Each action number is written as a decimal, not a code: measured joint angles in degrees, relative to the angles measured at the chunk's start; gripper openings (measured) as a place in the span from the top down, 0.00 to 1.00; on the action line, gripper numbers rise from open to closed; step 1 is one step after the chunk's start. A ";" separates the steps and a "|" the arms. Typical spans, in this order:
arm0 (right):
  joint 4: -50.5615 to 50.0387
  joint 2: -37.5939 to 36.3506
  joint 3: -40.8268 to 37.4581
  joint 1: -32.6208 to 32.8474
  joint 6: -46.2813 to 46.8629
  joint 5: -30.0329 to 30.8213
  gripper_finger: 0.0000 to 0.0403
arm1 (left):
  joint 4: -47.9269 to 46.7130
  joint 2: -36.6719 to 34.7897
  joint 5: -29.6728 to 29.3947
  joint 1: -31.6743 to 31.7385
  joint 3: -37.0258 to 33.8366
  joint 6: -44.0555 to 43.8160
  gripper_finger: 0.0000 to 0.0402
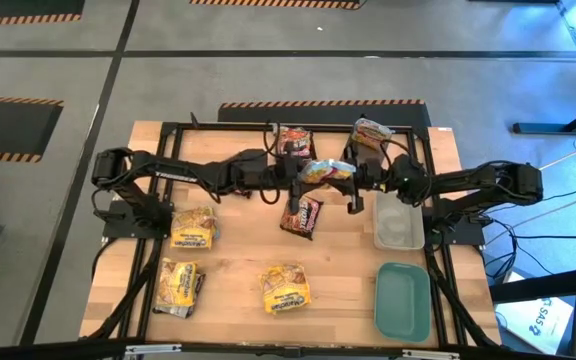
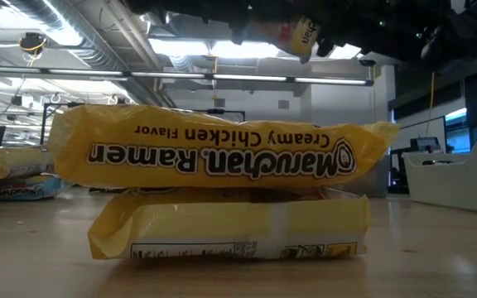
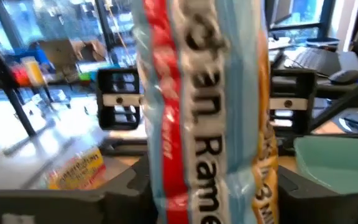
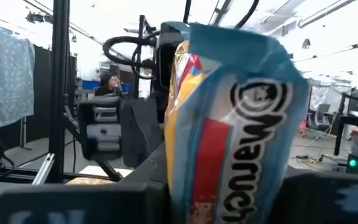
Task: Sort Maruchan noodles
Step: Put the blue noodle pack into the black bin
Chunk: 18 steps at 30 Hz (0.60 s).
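Above the middle of the tabletop [image 1: 238,255], toward its far edge, the two arms are meeting over one blue-and-red packet [image 1: 324,170] held in the air between them. Both wrist views are filled by this packet [image 3: 207,118], standing on edge right in front of each camera [image 4: 229,137]. The left pincer [image 1: 303,180] is reaching in from the left side and the right pincer [image 1: 353,180] from the right; each is sitting close against the packet, but I cannot tell of either one by itself whether it is actually clamping it or standing loose around it.

Beneath the pincers a dark brown-red packet [image 1: 302,215] is lying flat, near the tabletop's centre. Two more packets are lying at the far edge: a dark one [image 1: 295,141] and a paler one [image 1: 372,130] toward the far right corner. Yellow packets are sitting along the left side [image 1: 193,227], near the front left corner [image 1: 179,287], and at the middle of the front edge [image 1: 284,288]; in the low view this last group is showing as two yellow packets stacked [image 2: 222,153].

Along the right edge a clear tray [image 1: 399,221] is lying, with a teal open bin just in front of it, toward the front right corner.
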 joint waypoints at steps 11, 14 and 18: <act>-20.75 -7.55 3.05 -0.02 -8.41 9.30 0.79 | -36.76 -15.23 -2.60 0.00 0.10 -2.94 0.50; -41.53 -10.64 9.61 0.00 -14.00 18.07 0.78 | -41.05 -15.27 -2.84 -0.25 -0.90 -5.08 0.51; -67.42 -10.44 20.03 -1.20 -18.15 31.40 0.77 | -32.29 -14.72 -1.38 -1.13 -7.47 -5.33 0.51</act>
